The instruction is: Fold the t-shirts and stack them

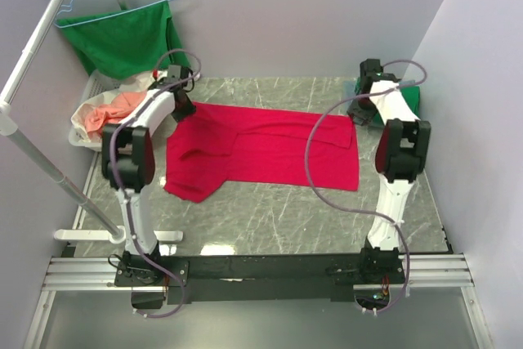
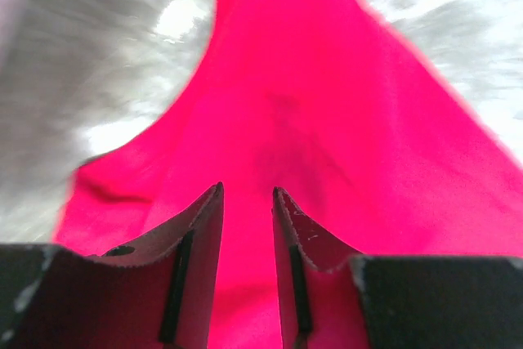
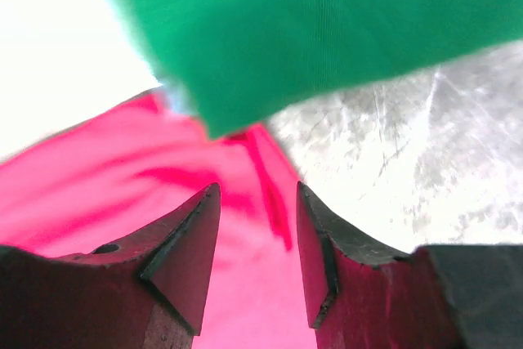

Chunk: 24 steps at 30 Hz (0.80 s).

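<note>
Hovering above red t-shirt [image 1: 270, 149], long axis 9-to-3 o'clock: left gripper [image 2: 247, 192] at 10 o'clock corner, right gripper [image 3: 257, 190] at 2 o'clock; both half-open, empty.

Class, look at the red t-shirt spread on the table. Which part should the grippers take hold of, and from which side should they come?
Probably take the red t-shirt by its two far corners, coming down from above. It lies flat and wide across the table, so only an edge lets a pinch catch cloth. The left gripper and right gripper hover open over those corners.
</note>
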Each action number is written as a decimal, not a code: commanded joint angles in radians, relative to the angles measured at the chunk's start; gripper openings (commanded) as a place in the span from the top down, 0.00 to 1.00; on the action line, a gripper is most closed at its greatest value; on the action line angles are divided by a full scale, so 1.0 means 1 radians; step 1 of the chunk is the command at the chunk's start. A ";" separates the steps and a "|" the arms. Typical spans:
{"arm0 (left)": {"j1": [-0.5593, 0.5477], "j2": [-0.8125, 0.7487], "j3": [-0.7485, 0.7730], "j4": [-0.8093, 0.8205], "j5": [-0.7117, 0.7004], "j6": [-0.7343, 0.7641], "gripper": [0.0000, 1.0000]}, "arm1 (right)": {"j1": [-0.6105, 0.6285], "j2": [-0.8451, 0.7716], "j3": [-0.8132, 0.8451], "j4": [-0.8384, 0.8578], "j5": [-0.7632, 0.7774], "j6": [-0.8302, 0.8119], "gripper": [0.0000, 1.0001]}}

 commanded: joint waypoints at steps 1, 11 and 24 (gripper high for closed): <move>0.003 -0.262 -0.112 0.074 -0.109 -0.002 0.64 | 0.009 -0.241 -0.069 0.116 -0.033 0.006 0.51; -0.001 -0.612 -0.613 -0.042 -0.133 -0.349 0.73 | 0.107 -0.495 -0.385 0.154 -0.024 0.012 0.52; -0.001 -0.800 -0.911 0.034 -0.152 -0.406 0.66 | 0.210 -0.640 -0.636 0.228 -0.033 0.048 0.52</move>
